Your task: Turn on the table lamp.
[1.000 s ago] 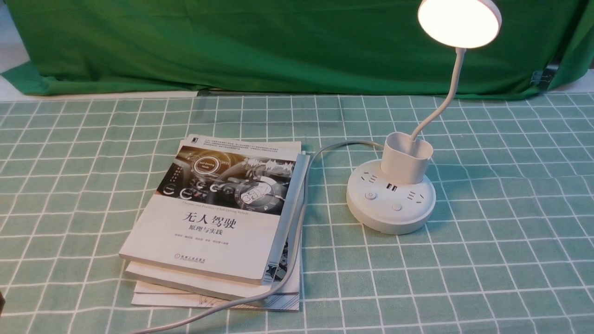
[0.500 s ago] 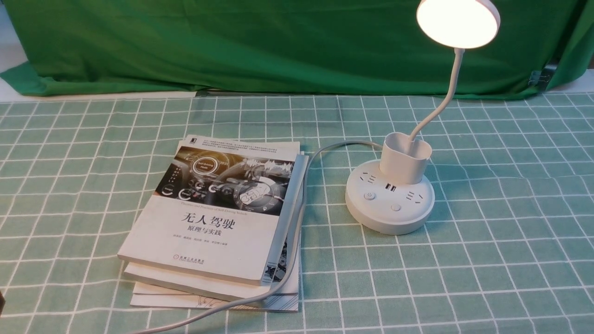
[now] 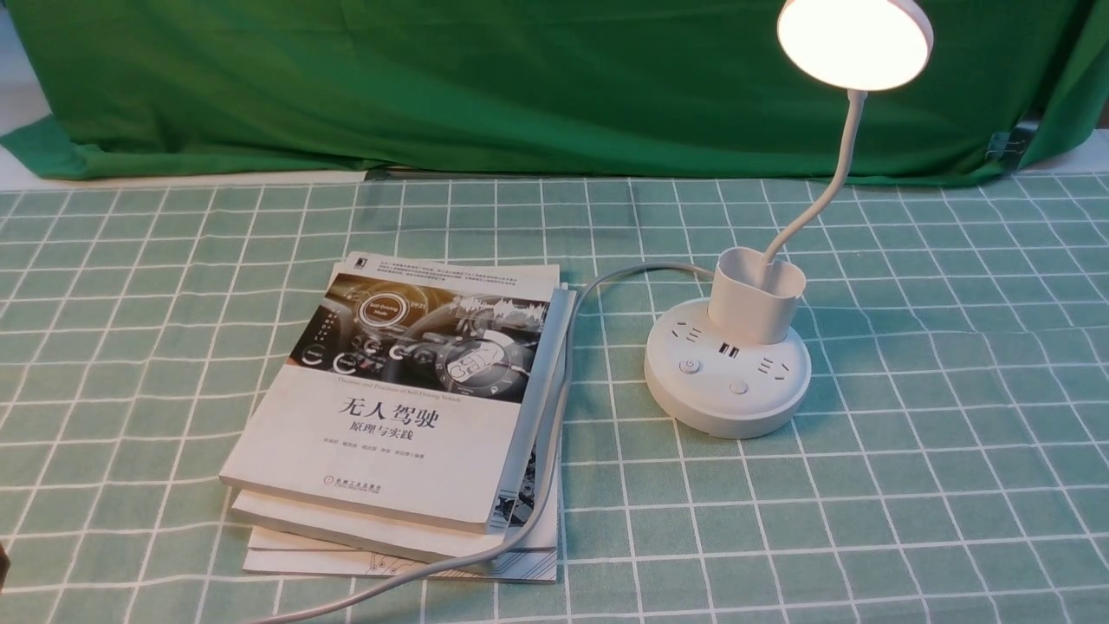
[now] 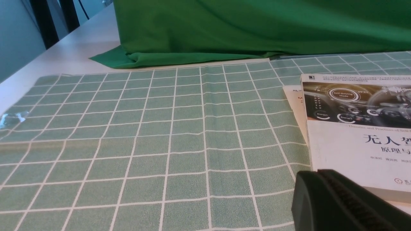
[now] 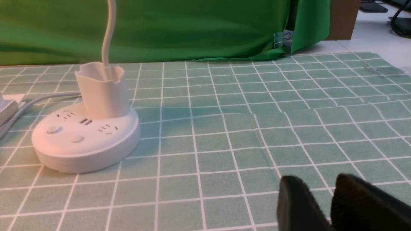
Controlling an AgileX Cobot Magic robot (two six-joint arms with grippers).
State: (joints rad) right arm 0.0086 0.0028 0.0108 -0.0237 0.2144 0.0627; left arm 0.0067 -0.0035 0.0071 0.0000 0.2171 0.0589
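Glowing just as before, table lamp (image 3: pixel 729 390) beside the books (image 3: pixel 390 433).

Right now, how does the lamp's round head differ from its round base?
The lamp head glows warm and hangs high on the bendy neck; the base is unlit and sits flat on the checked cloth. The head's face is plain, while the base carries sockets, two buttons and a holder cup. Both are white and round.
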